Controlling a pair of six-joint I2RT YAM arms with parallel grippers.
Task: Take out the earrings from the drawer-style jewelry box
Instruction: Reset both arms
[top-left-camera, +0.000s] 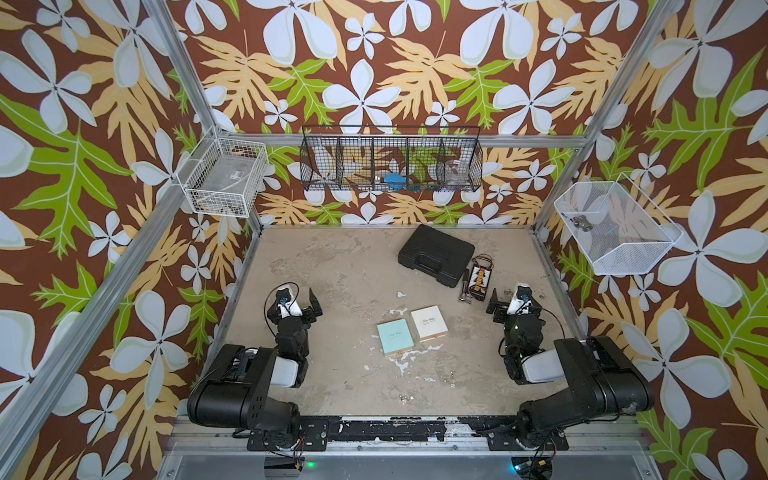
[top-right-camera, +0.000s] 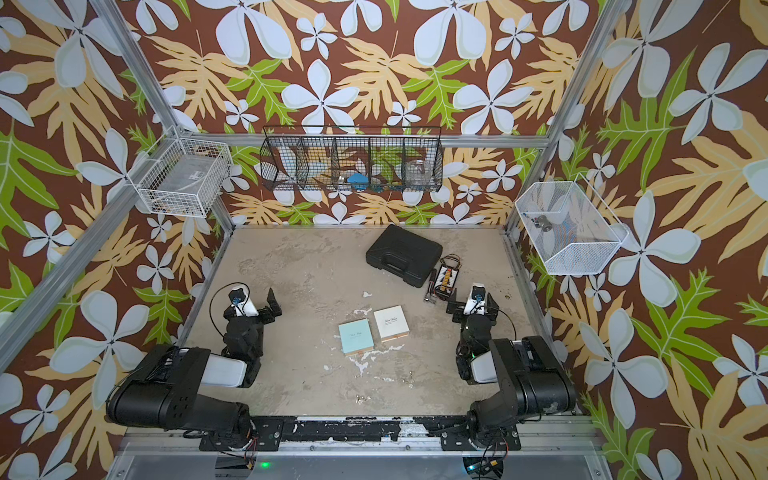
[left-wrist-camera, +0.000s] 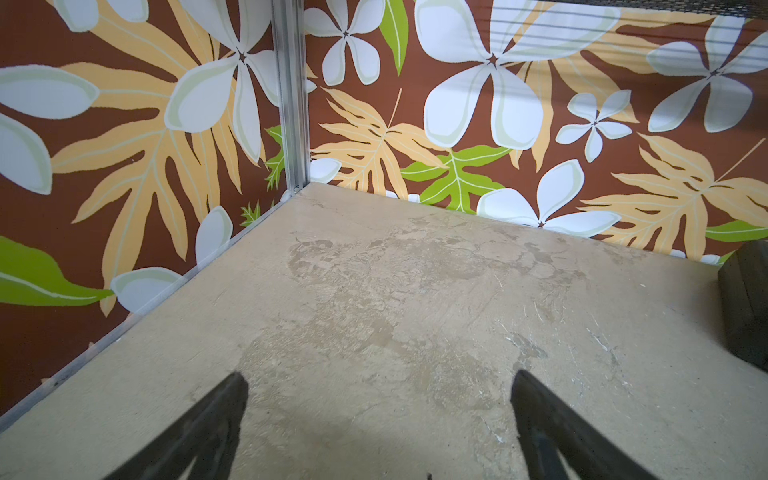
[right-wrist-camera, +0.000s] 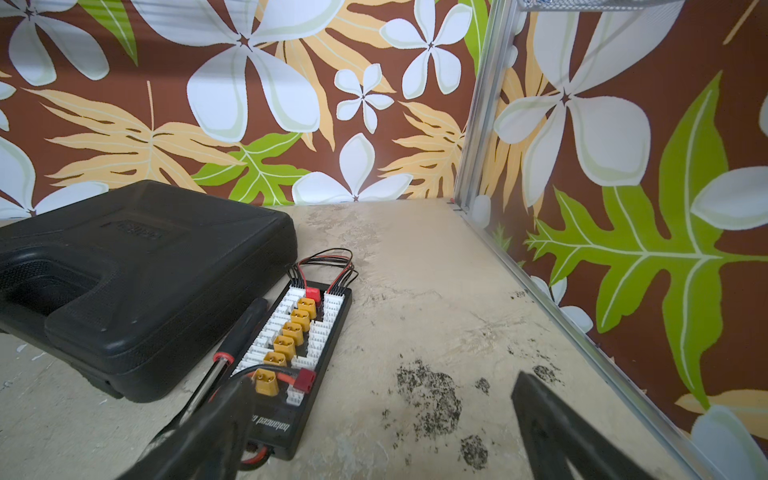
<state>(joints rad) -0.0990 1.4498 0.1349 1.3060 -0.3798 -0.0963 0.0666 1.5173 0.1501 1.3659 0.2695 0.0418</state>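
Two small square jewelry boxes lie side by side mid-table in both top views, a teal one (top-left-camera: 395, 336) (top-right-camera: 356, 336) and a cream one (top-left-camera: 429, 323) (top-right-camera: 390, 323); both look shut. Tiny pale-golden glints, the earrings (top-left-camera: 451, 380) (top-right-camera: 407, 379), lie on the bare table nearer the front, with more specks (top-left-camera: 403, 400) (top-right-camera: 360, 399) close to the front edge. My left gripper (top-left-camera: 295, 299) (left-wrist-camera: 380, 386) hovers open left of the boxes, over bare table. My right gripper (top-left-camera: 515, 297) (right-wrist-camera: 382, 390) stands open to their right, with nothing between its fingers.
A black carry case (top-left-camera: 436, 254) (right-wrist-camera: 137, 282) lies at the back right. Beside it are a connector board with wires (top-left-camera: 481, 277) (right-wrist-camera: 299, 345) and a screwdriver (right-wrist-camera: 237, 345). Wire baskets (top-left-camera: 390, 160) hang on the walls. White paint chips (top-left-camera: 401, 361) mark the table.
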